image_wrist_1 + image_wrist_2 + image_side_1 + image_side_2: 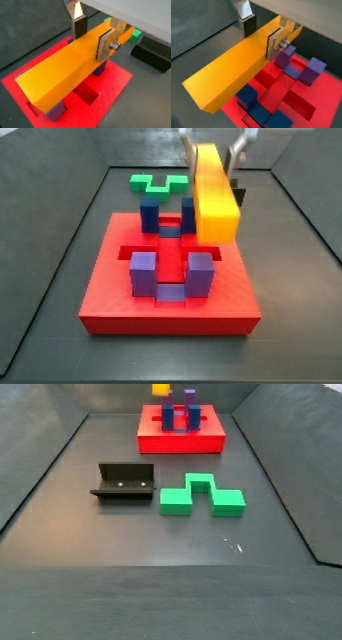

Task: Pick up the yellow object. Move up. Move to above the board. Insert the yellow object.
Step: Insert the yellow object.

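Note:
My gripper is shut on the yellow object, a long yellow bar with an orange-shaded side. One finger plate presses its near face and the other finger its far face. The same grip shows in a wrist view on the bar. The bar hangs above the board, a red slab with slots. In a side view the bar hangs over the board's far right part, apart from it, under the gripper. In a side view only the bar's tip shows above the board.
Purple blocks and blue blocks stand upright in the board. A green notched block and the dark fixture sit on the grey floor beyond the board. Sloped grey walls ring the floor.

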Controlling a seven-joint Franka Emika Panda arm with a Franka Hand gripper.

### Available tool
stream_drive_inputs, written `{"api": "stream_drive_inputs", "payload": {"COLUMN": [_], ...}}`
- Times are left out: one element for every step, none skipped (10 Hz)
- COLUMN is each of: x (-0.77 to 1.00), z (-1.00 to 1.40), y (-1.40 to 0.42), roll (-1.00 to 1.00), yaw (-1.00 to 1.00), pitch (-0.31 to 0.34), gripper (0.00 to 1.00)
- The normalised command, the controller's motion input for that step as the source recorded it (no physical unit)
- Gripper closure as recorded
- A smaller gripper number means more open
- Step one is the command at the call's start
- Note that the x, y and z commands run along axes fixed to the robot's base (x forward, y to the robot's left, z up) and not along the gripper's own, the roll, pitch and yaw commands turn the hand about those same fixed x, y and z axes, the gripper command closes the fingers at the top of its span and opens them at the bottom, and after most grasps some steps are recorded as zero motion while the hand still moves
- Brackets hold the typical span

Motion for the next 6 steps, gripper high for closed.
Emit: {"api": "stream_drive_inputs", "payload": {"x": [-0.40,-0.43,-0.48,-0.54,-0.31,-0.11], "z": [-0.18,0.14,0.01,-0.01,-0.14,-0.23], "y": [0.00,0.00,0.00,0.00,-0.02,-0.04], "roll": [-0.01,-0.10,-0.07,-0.03,0.00,0.03], "yaw": [-0.03,-0.06,-0.12,-0.15,-0.02,0.00], "pitch": [-0.054,-0.111,-0.091,-0.086,-0.104,-0.079], "gripper": [1.00,1.00,1.00,1.00,1.00,1.00]}}
